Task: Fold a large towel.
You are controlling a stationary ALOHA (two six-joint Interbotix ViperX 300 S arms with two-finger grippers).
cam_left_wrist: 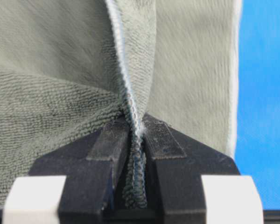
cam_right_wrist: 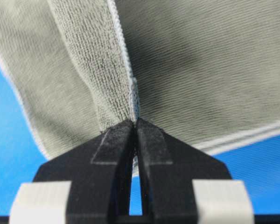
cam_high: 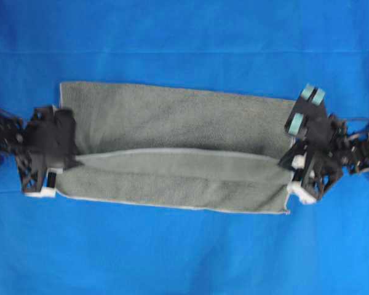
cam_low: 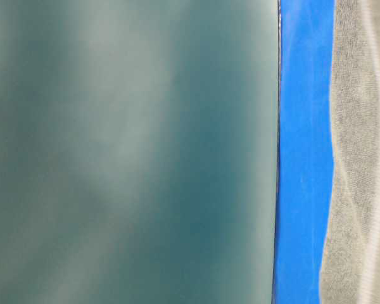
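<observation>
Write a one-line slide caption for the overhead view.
Both hands, left and right, pinch the grey-green towel's hemmed edge, carrying it across the blue cloth surface.

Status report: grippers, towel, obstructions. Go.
Left gripper shut on towel hem. Right gripper shut on hem at the opposite end. Towel part-folded, one edge drawn over the middle. Nothing in the way.

The towel point(cam_high: 172, 123) is grey-green terry with a thin pale-grey hem, on a bright blue cloth surface point(cam_high: 184, 258); both grippers are black.
</observation>
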